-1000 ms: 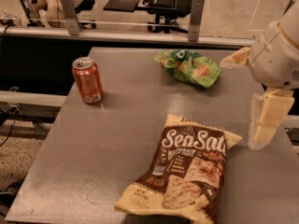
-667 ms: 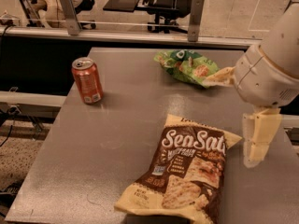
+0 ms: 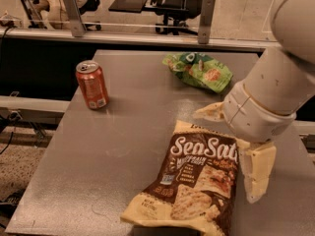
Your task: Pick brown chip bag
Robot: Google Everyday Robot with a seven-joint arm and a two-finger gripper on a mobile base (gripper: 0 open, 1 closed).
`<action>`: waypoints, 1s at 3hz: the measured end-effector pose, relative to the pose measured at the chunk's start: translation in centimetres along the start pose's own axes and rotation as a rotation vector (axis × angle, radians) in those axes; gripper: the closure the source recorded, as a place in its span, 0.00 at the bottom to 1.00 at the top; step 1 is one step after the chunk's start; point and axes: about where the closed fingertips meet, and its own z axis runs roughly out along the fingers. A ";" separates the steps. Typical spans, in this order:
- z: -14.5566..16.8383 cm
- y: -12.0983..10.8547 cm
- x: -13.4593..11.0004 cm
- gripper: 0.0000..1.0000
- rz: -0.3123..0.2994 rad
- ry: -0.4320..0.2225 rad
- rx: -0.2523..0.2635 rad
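**Brown bag flat on desk, hand open at its top-right corner**

- brown chip bag (image 3: pixel 194 181): lies face up on the grey metal desk (image 3: pixel 123 146), on the near part of it, top end pointing away from the camera. Dark brown front, cream-yellow edges, crackers pictured on the lower half.
- Writing: large white "Sea Sal…", with the end of the word cut off at the bag's right edge. Smaller lines below it and a small light label patch at lower left, too small to read.
- hand (image 3: pixel 225 156): at the bag's top-right corner, released, fingers spread wide. One cream finger (image 3: pixel 258 171) points down along the bag's right edge. The other pokes out leftward just past the bag's top edge. The corner sits between them. Can't tell whether either finger touches the bag.
- arm (image 3: pixel 275 87): thick white wrist comes in from beyond the bag's right side, angled down toward that corner.
- red soda can (image 3: pixel 92 84): upright, well apart from the bag, far-left of it. Label unreadable.
- green snack bag (image 3: pixel 199 71): crumpled, beyond the bag's top end, near the desk's far edge. Print unreadable.
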 end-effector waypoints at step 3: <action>2.9 0.3 -0.7 0.41 0.001 0.037 -0.003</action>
